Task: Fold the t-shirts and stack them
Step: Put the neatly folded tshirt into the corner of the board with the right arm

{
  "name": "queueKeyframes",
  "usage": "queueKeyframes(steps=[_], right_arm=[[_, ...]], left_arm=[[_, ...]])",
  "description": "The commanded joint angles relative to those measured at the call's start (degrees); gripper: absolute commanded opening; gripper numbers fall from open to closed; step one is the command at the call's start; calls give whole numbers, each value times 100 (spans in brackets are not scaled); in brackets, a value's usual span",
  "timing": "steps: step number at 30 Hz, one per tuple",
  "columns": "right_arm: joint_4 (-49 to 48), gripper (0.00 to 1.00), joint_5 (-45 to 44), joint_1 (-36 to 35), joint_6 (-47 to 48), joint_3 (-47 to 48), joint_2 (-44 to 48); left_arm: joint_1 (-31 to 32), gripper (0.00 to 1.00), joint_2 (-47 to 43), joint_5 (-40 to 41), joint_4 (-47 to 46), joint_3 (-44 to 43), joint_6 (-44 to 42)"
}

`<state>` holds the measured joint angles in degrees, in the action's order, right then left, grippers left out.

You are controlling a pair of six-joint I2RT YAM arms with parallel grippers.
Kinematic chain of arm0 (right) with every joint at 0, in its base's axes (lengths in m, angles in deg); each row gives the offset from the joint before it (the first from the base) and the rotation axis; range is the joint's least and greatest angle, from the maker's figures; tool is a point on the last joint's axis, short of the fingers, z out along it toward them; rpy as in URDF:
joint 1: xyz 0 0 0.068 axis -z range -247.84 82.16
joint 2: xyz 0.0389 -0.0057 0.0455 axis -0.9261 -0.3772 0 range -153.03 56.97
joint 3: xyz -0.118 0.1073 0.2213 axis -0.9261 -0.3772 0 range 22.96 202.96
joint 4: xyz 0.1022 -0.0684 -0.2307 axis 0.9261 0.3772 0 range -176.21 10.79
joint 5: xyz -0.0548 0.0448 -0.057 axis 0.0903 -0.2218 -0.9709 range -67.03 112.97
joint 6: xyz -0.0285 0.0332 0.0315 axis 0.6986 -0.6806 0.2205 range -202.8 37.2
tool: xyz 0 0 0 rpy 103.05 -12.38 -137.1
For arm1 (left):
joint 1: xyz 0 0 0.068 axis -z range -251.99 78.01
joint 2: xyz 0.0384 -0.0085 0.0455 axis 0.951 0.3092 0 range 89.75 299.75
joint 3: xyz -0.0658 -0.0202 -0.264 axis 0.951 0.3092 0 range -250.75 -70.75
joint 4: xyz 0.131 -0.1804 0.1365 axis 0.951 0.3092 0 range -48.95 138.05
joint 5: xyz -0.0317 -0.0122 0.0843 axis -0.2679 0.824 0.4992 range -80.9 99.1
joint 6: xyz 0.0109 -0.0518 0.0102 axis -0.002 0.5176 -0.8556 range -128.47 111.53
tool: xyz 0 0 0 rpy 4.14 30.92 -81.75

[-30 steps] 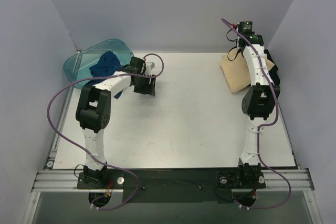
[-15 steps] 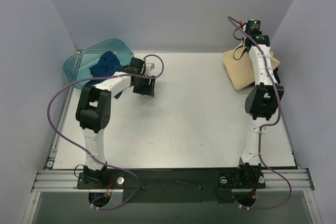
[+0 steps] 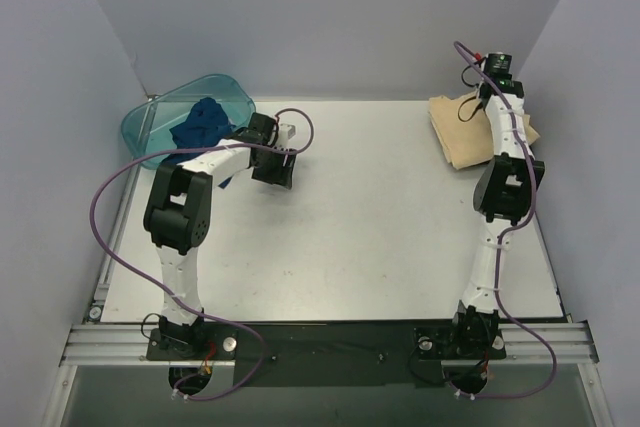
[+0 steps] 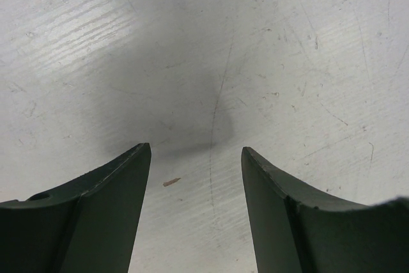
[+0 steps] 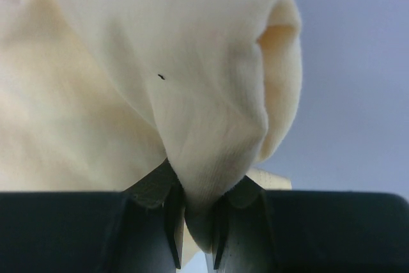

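Observation:
The pale yellow-tan t-shirt [image 3: 462, 139] lies bunched at the table's far right corner. My right gripper [image 3: 484, 95] is shut on a fold of it and holds that edge up by the back wall. In the right wrist view the fold of the tan shirt [image 5: 160, 62] is pinched between the jaws of the right gripper [image 5: 199, 218]. A dark blue t-shirt [image 3: 200, 122] sits crumpled in the teal basin [image 3: 140, 129] at the far left. My left gripper [image 3: 273, 169] hangs open just right of the basin. In its wrist view the left gripper [image 4: 195, 153] has only bare table between its fingers.
Grey walls close in the table on the left, back and right. The white tabletop [image 3: 360, 227] is scratched, and a small brown speck [image 4: 171, 182] lies under the left gripper. Purple cables loop off both arms.
My right arm has swung right and toward the back corner, dragging the tan shirt with it. The left arm has stayed put.

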<state>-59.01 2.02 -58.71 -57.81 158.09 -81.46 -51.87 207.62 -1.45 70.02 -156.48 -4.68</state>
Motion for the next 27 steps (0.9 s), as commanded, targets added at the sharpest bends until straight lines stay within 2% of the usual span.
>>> queueKeyframes(steps=[1, 5, 6, 7, 8, 9, 10, 11, 12, 19, 22, 24, 27], right_arm=[[-741, 0, -321, 265, -223, 127, -114], [-1189, 0, -567, 441, -267, 57, -228], [-1234, 5, -629, 502, -293, 40, -246], [-1339, 20, -725, 529, -337, 14, -263], [-1375, 29, -831, 572, -346, -21, -272], [-1445, 55, -867, 590, -337, -39, -272], [-1446, 65, -763, 608, -337, -48, -281], [-1446, 97, -727, 608, -311, -100, -255], [-1480, 100, -709, 599, -293, -118, -228], [-1656, 100, -692, 318, -82, -162, 263], [-1272, 100, -97, 134, -170, -180, 553], [-1043, 100, 221, -50, -170, -364, 904], [-954, 100, 564, -480, -266, -1198, 1791]], left_arm=[[53, 69, -273, 132, 21, -66, -186], [89, 69, -211, 176, 65, -101, -256], [89, 69, -202, 202, 82, -119, -274], [106, 69, -185, 211, 91, -128, -291], [115, 69, -176, 228, 100, -145, -317], [124, 69, -167, 228, 91, -154, -318], [141, 69, -167, 228, 100, -163, -335], [141, 69, -159, 228, 109, -172, -335], [159, 69, -150, 228, 109, -172, -353], [247, 69, -158, 176, 135, -189, -353], [291, 69, -263, 202, 126, -163, -520], [291, 69, -369, 193, 144, -163, -581], [256, 70, -580, -16, 397, -276, -844]])
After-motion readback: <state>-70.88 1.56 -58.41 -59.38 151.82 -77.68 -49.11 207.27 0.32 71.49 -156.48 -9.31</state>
